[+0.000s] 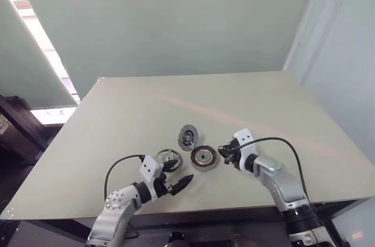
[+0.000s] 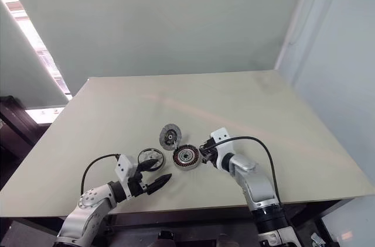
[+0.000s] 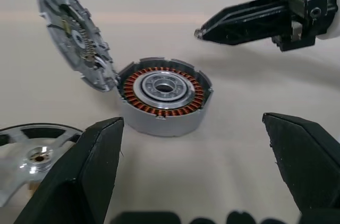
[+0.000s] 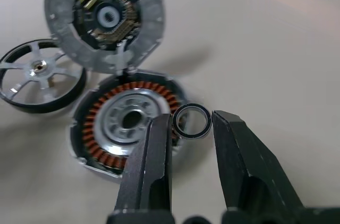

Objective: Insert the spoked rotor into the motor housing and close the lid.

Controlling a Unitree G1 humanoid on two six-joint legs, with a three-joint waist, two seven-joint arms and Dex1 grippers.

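The motor housing (image 1: 204, 157) sits near the table's front middle, its copper windings (image 3: 163, 94) showing. The lid (image 1: 187, 137) is swung open behind it, joined at the edge and tilted up (image 3: 74, 33). Just left of the housing the spoked rotor (image 1: 169, 158) lies flat on the table (image 4: 40, 75). My left gripper (image 1: 179, 174) is open beside the rotor, nothing between its fingers (image 3: 95, 149). My right gripper (image 4: 192, 123) hovers at the housing's right edge, shut on a small thin ring (image 4: 192, 121) pinched at its fingertips.
The beige table (image 1: 176, 100) stretches far behind the parts. Its front edge runs close under both arms. Black cables (image 1: 120, 162) loop from each wrist.
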